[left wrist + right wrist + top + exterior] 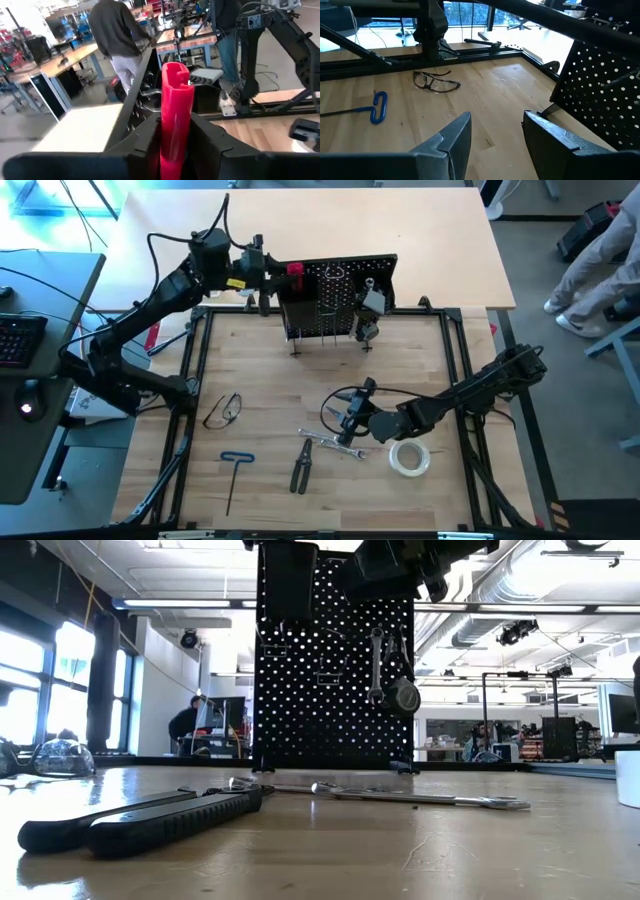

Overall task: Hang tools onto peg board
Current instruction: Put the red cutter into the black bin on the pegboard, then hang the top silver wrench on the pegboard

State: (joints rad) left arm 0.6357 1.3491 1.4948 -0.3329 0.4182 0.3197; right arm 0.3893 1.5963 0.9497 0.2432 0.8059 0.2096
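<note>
High view: the left gripper (pixel 268 272) holds the red-handled tool (pixel 295 270) at the peg board's (pixel 340 275) top edge; the right gripper (pixel 352 418) waits over the wooden table (pixel 270 370), empty. Low view: a wrench (pixel 376 662) hangs on the board. Left wrist view: the fingers (pixel 145 137) flank the red handle; an early release risks a drop behind the board. Right wrist view: jaws apart; safety glasses (pixel 436 81) lie beyond. The room is a workshop.

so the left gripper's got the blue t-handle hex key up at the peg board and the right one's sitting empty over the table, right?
Not quite: the left gripper holds the red-handled tool at the peg board, as the left wrist view shows. The blue T-handle hex key lies on the table. The right gripper is indeed open and empty.
</note>
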